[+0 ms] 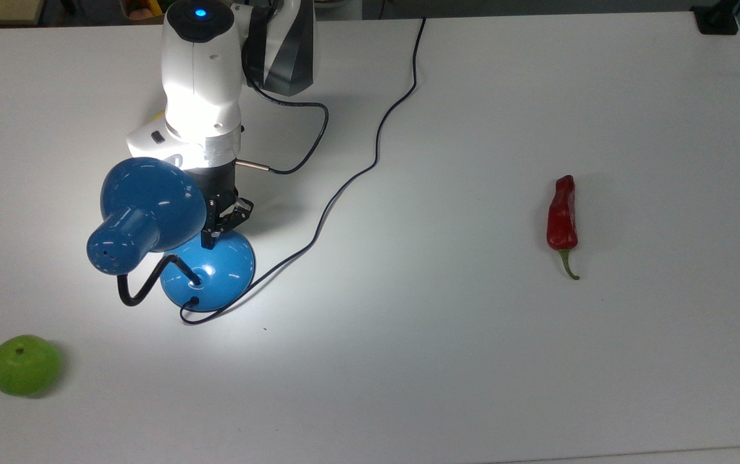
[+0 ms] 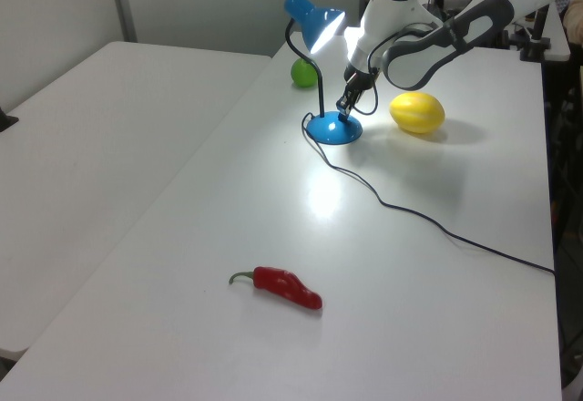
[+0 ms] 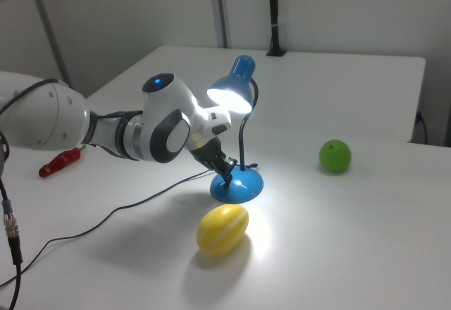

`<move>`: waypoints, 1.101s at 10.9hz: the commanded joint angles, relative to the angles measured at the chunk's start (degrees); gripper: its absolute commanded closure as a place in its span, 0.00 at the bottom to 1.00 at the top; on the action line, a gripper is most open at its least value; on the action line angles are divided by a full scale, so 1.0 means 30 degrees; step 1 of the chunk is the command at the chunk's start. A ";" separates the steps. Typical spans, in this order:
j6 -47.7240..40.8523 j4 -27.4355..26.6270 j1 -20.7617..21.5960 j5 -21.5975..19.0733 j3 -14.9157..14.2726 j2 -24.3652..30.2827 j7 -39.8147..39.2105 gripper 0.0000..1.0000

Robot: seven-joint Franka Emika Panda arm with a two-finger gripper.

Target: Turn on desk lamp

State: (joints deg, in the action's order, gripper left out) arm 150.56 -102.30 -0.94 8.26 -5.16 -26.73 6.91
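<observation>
The desk lamp is lit. Its blue shade (image 1: 144, 212) glows underneath in the right view (image 3: 229, 96) and throws a bright patch on the white table (image 1: 447, 361). A bent black gooseneck joins it to the round blue base (image 1: 215, 274). My gripper (image 1: 207, 241) is shut, and its tip rests on the top of the base at the edge nearest the arm. The left view shows the gripper (image 2: 343, 113) slanting down onto the base (image 2: 333, 130). In the right view the gripper (image 3: 227, 177) touches the base (image 3: 238, 187) from the right view's left.
The lamp's black cord (image 1: 357, 174) snakes to the table's far edge. A green fruit (image 1: 24, 365) lies at the top view's lower left and a red chili (image 1: 562, 216) on its right. A yellow fruit (image 2: 416, 112) sits beside the lamp base.
</observation>
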 commanded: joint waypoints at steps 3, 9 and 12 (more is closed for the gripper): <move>-0.7306 -0.0206 0.1070 0.0353 0.0253 0.2869 -0.0224 1.00; -1.4902 -0.0118 0.3501 0.0148 0.0812 0.7670 -0.0135 1.00; -1.7718 -0.0118 0.3799 -0.0143 0.0783 1.0162 -0.0454 1.00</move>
State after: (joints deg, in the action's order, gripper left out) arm 102.46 -100.87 10.01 8.47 -2.41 -2.48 6.87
